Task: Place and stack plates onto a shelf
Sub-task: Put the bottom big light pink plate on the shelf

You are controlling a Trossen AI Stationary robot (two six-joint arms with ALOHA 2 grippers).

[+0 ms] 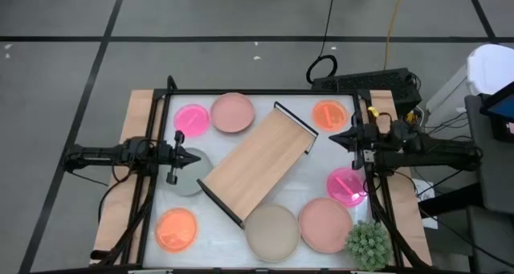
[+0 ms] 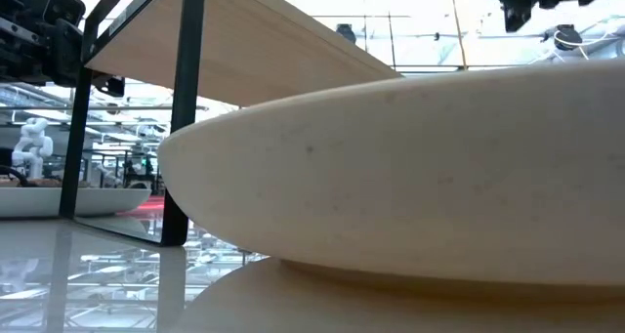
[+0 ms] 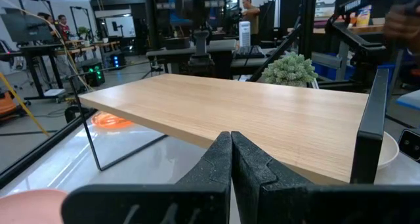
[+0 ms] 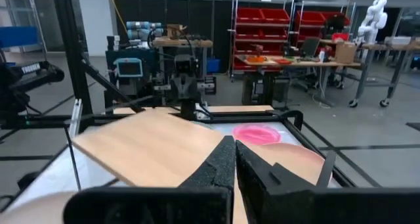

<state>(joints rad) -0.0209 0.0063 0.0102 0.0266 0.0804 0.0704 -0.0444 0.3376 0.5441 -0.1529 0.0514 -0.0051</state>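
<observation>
Both arms reach in level from opposite sides, facing each other across the worktop. The left claw (image 1: 195,157) is pinched tight, its two dark fingers (image 3: 216,165) pressed flat together with nothing between them. The right claw (image 1: 335,137) is likewise closed and empty, its fingers (image 4: 223,159) meeting.

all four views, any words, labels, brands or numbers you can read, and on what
None can be read.
The plates, such as the beige plate, and the shelf are plain, with no print.
The blue screen in the room behind: too blurred to read.
The boxes on the workbench: too small to read.
</observation>
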